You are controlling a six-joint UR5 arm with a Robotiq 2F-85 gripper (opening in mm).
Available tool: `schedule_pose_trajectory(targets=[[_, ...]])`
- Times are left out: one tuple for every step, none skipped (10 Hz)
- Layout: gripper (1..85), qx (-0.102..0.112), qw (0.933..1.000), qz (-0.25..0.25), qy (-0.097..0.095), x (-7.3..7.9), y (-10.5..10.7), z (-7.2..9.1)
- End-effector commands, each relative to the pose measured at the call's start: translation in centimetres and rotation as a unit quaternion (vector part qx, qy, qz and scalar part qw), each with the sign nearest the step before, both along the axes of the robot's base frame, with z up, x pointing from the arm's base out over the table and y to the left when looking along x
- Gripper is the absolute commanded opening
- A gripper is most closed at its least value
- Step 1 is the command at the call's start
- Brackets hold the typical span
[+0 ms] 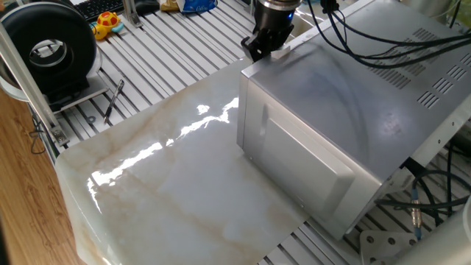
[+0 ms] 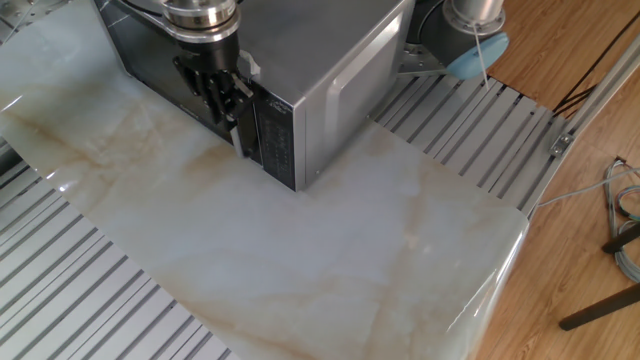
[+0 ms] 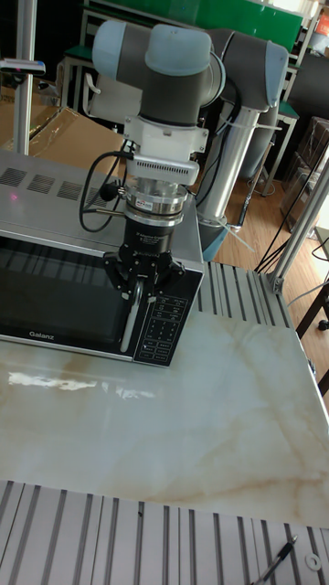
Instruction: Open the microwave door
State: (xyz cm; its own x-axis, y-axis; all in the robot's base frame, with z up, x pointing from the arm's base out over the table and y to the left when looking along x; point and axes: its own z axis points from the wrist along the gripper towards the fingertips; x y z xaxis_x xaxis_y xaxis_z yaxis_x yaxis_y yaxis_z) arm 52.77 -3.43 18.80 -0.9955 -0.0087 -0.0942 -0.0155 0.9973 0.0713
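- the microwave [image 1: 346, 118] sits at the back edge of the marble table [image 1: 169, 184]; in the tall fixed view its front faces the camera, with the dark-glass microwave door [image 3: 55, 292] to the left of the keypad panel [image 3: 164, 331].
- the gripper [image 3: 140, 281] hangs straight down from the arm at the front top edge, right over the seam between the door and the keypad panel.
- the door handle [image 3: 128, 320] is a pale vertical bar on the door's right edge; its long axis runs up-down, in line with the gripper.
- the fingers [image 3: 123, 274] straddle the top of the handle, one on each side. they look partly closed around it, but whether the pads actually touch the bar cannot be told.
- in the other fixed view the gripper [image 2: 215, 85] sits tight against the front face beside the white handle [image 2: 238, 120]; the contact itself is hidden.
- in one fixed view only the gripper's back [image 1: 259, 46] shows, at the far top corner of the box.
- the door reads as shut, flush with the front, with no gap seen.
- judgement: the hinge is likely on the door's left side, far from the handle, so the pull must go outward from the front, toward the open marble, swinging in an arc to the left.
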Motion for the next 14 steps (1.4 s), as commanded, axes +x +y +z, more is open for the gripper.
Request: schedule_pose_trajectory(targets=[[24.3,0.002,1.0,0.003,-0.003,0.06,-0.11,0.09],[24.0,0.002,1.0,0.004,-0.003,0.06,-0.2,0.14],[23.3,0.001,1.0,0.004,-0.002,0.04,-0.31,0.13],[22.0,0.001,1.0,0.005,-0.002,0.09,-0.34,0.11],[1.0,0.003,1.0,-0.001,0.003,0.04,-0.16,0.05],[1.3,0.001,1.0,-0.002,0.01,0.13,0.0,0.05],[1.3,0.004,0.9999,-0.001,0.015,0.41,0.16,0.28],[1.3,0.02,0.9996,-0.002,0.019,0.45,0.31,0.29],[1.3,0.023,0.9995,0.001,0.021,0.41,-0.06,0.32],[1.3,0.021,0.9995,-0.002,0.023,0.42,-0.03,0.42],[3.3,0.01,0.9997,-0.003,0.024,0.49,-0.26,0.31],[24.0,0.004,0.9997,0.008,0.022,0.62,-0.44,0.32],[42.0,0.003,0.9997,0.013,0.019,0.76,-0.41,0.37],[48.0,0.003,0.9998,0.014,0.015,0.93,-0.28,0.49]])
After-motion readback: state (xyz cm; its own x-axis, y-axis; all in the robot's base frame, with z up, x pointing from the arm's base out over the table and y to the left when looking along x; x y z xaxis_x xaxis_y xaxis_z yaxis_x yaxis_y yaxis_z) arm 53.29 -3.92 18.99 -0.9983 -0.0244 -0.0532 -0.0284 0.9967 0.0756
